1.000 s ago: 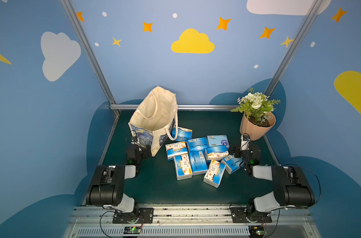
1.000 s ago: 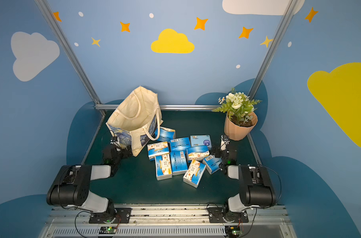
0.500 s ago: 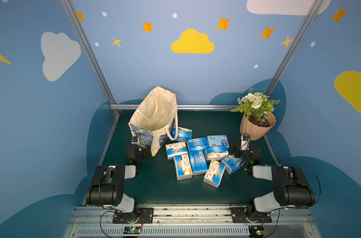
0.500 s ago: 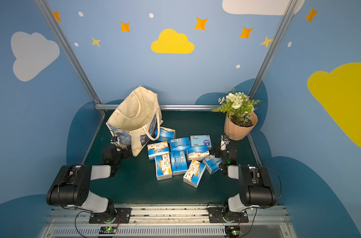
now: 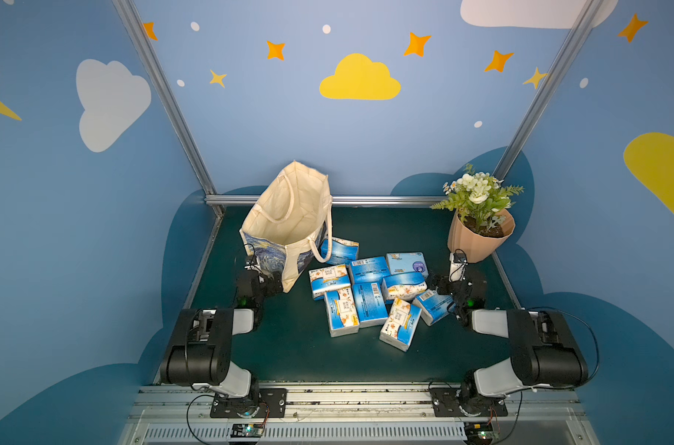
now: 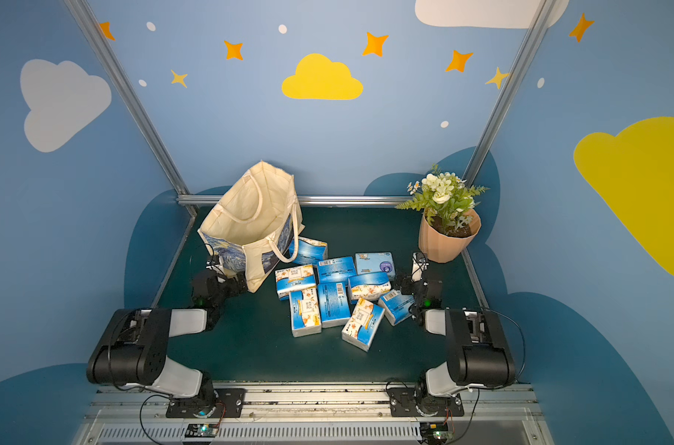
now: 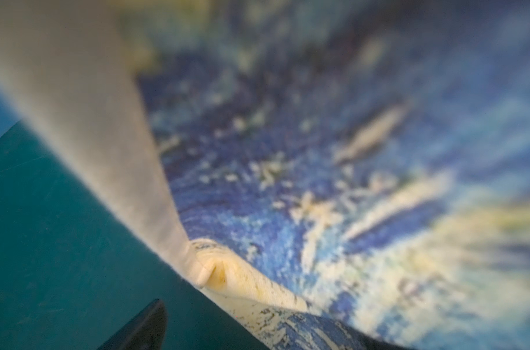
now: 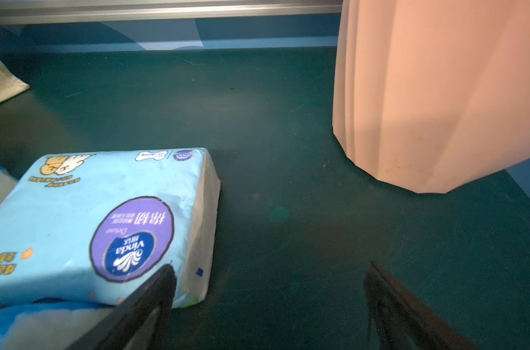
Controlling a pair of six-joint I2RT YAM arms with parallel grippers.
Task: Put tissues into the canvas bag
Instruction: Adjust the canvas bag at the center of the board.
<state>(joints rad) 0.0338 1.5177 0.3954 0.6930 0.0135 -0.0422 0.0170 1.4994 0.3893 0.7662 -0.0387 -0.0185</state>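
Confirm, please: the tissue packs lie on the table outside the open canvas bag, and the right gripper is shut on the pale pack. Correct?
Not quite. The right gripper is open, holding nothing, as the right wrist view shows; the pale pack lies beside it. The tissue packs do lie outside the open canvas bag.

Both top views look steeply down from high above the robot's base side toward the back wall. They stand far enough off to hold the whole green surface (image 5: pixel 297 358) and share nearly everything, with a slight sideways offset between them. The left wrist camera sits very near the canvas bag (image 7: pixel 318 151), whose blurred print fills most of its frame. The right wrist camera looks low along the surface past the right gripper (image 8: pixel 269 272), close to a paler tissue pack (image 8: pixel 91 218) and the flowerpot (image 8: pixel 433 91).
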